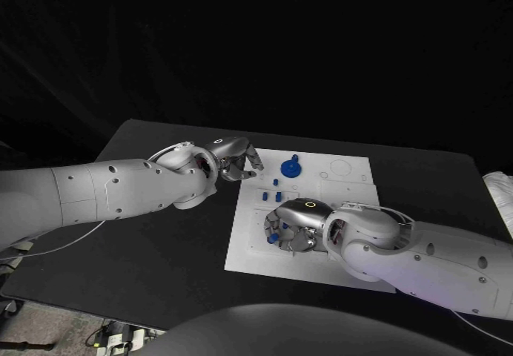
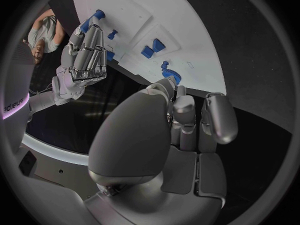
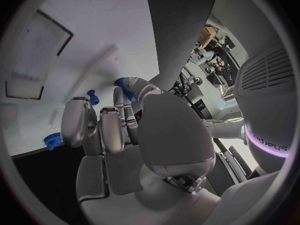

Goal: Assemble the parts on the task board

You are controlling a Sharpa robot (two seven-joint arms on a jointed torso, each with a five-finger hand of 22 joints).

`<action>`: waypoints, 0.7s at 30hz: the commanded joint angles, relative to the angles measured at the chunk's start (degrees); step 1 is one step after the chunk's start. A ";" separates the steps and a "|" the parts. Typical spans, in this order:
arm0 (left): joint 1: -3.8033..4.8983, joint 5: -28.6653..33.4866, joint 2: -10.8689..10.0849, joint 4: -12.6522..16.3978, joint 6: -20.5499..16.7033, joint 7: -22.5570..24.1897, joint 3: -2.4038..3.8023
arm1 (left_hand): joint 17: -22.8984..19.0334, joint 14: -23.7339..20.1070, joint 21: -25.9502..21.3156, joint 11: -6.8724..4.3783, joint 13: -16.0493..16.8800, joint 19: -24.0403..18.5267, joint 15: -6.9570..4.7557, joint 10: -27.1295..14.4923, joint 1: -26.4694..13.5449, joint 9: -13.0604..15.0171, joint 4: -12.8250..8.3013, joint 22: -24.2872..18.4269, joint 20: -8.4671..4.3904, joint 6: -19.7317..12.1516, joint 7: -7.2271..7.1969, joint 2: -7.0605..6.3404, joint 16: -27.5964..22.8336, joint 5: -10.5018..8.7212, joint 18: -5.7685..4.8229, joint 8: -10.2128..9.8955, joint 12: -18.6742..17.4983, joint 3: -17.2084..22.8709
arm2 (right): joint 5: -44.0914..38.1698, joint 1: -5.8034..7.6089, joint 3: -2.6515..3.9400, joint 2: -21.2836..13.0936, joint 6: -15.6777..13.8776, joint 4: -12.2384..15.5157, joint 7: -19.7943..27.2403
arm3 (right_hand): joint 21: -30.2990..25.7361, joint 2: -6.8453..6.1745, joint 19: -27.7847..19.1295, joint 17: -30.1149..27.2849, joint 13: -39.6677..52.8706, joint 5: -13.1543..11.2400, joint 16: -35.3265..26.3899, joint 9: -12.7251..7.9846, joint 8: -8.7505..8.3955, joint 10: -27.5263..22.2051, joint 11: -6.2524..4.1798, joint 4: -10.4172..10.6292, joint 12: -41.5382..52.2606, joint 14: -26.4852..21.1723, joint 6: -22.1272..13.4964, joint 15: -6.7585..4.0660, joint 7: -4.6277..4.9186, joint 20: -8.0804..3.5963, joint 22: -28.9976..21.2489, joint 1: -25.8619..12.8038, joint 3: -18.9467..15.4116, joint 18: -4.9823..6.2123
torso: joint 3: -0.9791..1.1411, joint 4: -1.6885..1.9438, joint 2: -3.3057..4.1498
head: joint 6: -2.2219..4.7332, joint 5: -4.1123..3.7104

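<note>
I am working my right hand (image 1: 290,226) down on the near-left part of the task board (image 1: 353,193), fingers curled around a small blue part (image 1: 275,237) that I am pinching at the fingertips; the right wrist view shows that blue piece (image 3: 123,83) sitting right at my fingertips. My left hand (image 1: 230,159) is hovering at the board's far-left edge, fingers loosely curled and holding nothing as far as I can tell. A larger round blue part (image 1: 292,169) is lying on the board just beside it, and three small blue pegs (image 1: 271,196) are standing between my hands. The risk, as I judge it, is the pinched part slipping or going in tilted, since my own palm is hiding its seat. My left fingers could also be nudging the round part, and the board could be sliding on the counter (image 1: 160,252) under my push.
</note>
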 commanded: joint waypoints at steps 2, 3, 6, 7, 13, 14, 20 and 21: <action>0.02 -0.09 0.20 0.00 1.11 -0.19 0.03 | -0.08 -0.43 -0.29 0.00 -0.07 -0.57 -0.05 0.19 0.52 0.05 -0.02 9.62 0.02 0.04 0.38 0.25 -0.36 -0.03 0.56 0.22 -0.19 0.33 | -0.76 -0.22 -0.11 0.04 1.32 -0.04 -0.22 | -0.87 -0.68 -0.87 -0.40 0.08 -0.51 -0.38 -1.22 -2.05 -1.34 0.48 -0.16 -0.79 -0.66 -2.36 0.35 0.23 0.19 8.71 -0.56 0.80 0.36 | 0.01 -0.01 0.00 | -0.01 -0.07; 0.02 -0.09 0.21 -0.01 1.14 -0.21 0.03 | -0.08 -0.45 -0.27 -0.03 -0.08 -0.58 -0.04 0.21 0.50 0.07 0.00 9.63 0.03 0.12 0.44 0.28 -0.37 -0.03 0.55 0.26 -0.19 0.39 | -0.76 -0.23 -0.11 0.05 1.34 -0.05 -0.25 | -1.27 -0.83 -1.12 -0.70 -0.04 -0.65 -0.54 -1.91 -3.13 -2.35 0.76 -0.15 -1.44 -0.88 -3.37 0.61 0.34 0.32 8.60 -0.84 1.04 0.43 | 0.01 -0.01 -0.01 | -0.01 -0.09; 0.02 -0.09 0.22 -0.03 1.23 -0.30 0.03 | -0.08 -0.45 -0.27 -0.03 -0.08 -0.58 -0.04 0.21 0.50 0.07 0.00 9.63 0.03 0.12 0.44 0.28 -0.37 -0.03 0.55 0.26 -0.19 0.39 | -0.76 -0.28 -0.12 0.07 1.55 -0.08 -0.48 | -2.83 -1.32 -2.13 -1.78 -0.62 -1.88 -1.12 -3.45 -5.44 -5.35 1.91 -0.10 -3.52 -1.71 -5.19 1.62 0.26 0.96 8.16 -1.60 1.45 0.68 | 0.00 -0.01 -0.01 | -0.01 -0.10; 0.02 -0.09 0.22 -0.03 1.24 -0.32 0.03 | -0.08 -0.45 -0.27 -0.03 -0.08 -0.58 -0.04 0.21 0.50 0.07 0.00 9.63 0.03 0.12 0.44 0.28 -0.37 -0.03 0.55 0.26 -0.19 0.39 | -0.76 -0.29 -0.12 0.07 1.61 -0.08 -0.52 | -3.34 -1.46 -2.47 -2.18 -0.81 -2.57 -1.33 -3.89 -6.18 -6.22 2.27 -0.07 -4.10 -2.01 -6.02 1.91 0.20 1.17 8.00 -1.80 1.46 0.75 | 0.00 -0.01 -0.02 | -0.01 -0.07; 0.02 -0.08 0.21 -0.06 1.43 -0.50 0.03 | -0.15 -0.49 -0.29 -0.04 -0.09 -0.59 -0.04 0.21 0.49 0.07 0.00 9.62 0.03 0.14 0.48 0.27 -0.41 -0.03 0.56 0.28 -0.19 0.41 | -0.77 -0.37 -0.12 -0.12 1.46 -0.04 -0.60 | -7.30 -1.95 -5.26 -4.86 -1.64 -6.97 -2.59 -7.29 -11.14 -12.69 4.18 -0.78 -7.21 -4.61 -10.44 3.52 -0.01 2.95 6.95 -2.13 0.71 1.49 | -0.01 0.01 0.00 | -0.01 -0.15; 0.02 -0.08 0.22 -0.09 1.43 -0.51 0.03 | -0.15 -0.49 -0.29 -0.04 -0.09 -0.59 -0.04 0.21 0.49 0.07 0.00 9.62 0.03 0.14 0.48 0.27 -0.41 -0.03 0.56 0.28 -0.19 0.41 | -0.78 -0.38 -0.12 -0.22 1.11 0.04 -0.50 | -7.86 -1.88 -5.65 -5.15 -1.65 -7.67 -2.68 -7.78 -11.78 -13.77 4.34 -0.93 -7.45 -4.96 -11.01 3.63 -0.01 3.16 6.81 -2.10 0.34 1.62 | 0.00 0.01 -0.01 | -0.01 -0.14; 0.02 -0.05 0.19 -0.11 1.42 -0.57 0.03 | -0.16 -0.51 -0.32 -0.06 -0.10 -0.60 -0.04 0.21 0.48 0.08 0.00 9.62 0.03 0.17 0.57 0.24 -0.42 -0.03 0.56 0.30 -0.20 0.44 | -1.18 -0.41 -0.13 -1.66 -3.62 1.13 0.96 | -8.77 -1.64 -6.18 -5.58 -1.79 -9.49 -2.63 -9.02 -12.90 -17.65 4.81 -1.35 -8.14 -5.57 -11.36 3.81 -0.54 3.57 6.65 -2.01 -1.34 1.86 | 0.01 0.04 0.01 | -0.01 -0.24; 0.02 -0.05 0.16 -0.09 1.40 -0.59 0.03 | -0.16 -0.51 -0.32 -0.06 -0.10 -0.60 -0.04 0.21 0.48 0.08 0.00 9.62 0.03 0.17 0.57 0.24 -0.42 -0.03 0.56 0.30 -0.20 0.44 | -1.23 -0.41 -0.12 -2.15 -4.75 1.51 1.32 | -8.83 -1.62 -6.20 -5.58 -1.88 -9.63 -2.59 -9.14 -12.96 -18.05 4.86 -1.39 -8.23 -5.59 -11.28 3.83 -0.56 3.59 6.64 -1.98 -1.57 1.87 | 0.01 0.06 0.02 | -0.01 -0.32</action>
